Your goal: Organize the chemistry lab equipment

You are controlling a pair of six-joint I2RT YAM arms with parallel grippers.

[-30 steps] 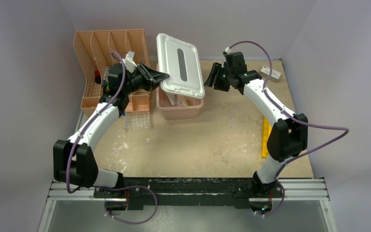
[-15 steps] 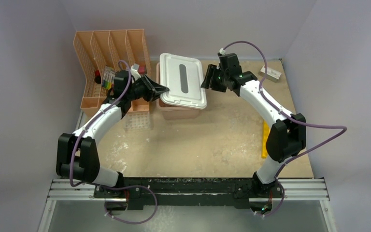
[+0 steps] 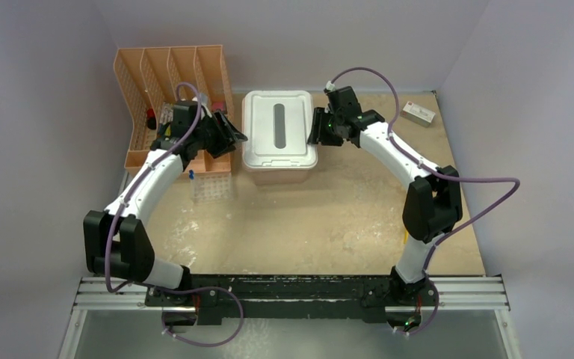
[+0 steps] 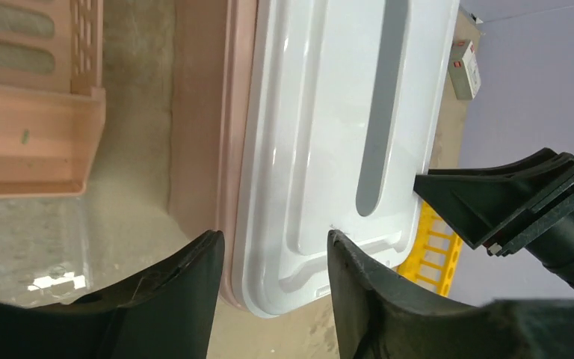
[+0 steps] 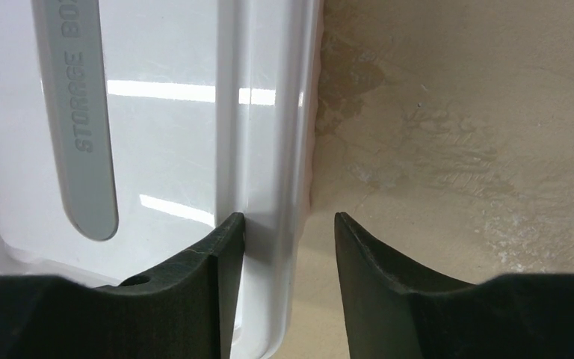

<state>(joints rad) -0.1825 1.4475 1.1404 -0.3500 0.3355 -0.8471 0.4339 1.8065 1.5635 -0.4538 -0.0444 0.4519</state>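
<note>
The white lid lies flat on the pink bin. My left gripper is open, its jaws empty, just off the left rim of the lid. My right gripper is open around the lid's right rim; one finger touches the rim, the other stands apart. The clear tube tray lies left of the bin. The yellow rack lies at the right, mostly behind the right arm. A small blue-capped item lies by the tray.
The peach slotted organizer stands at the back left, with small items in its left slots, and my left arm reaches over its front. A small white box lies at the back right. Walls close in on three sides.
The lid has come down from a tilt to lie flat and square on the bin. Both grippers came down with it, and the left one drew back a little to the left.
</note>
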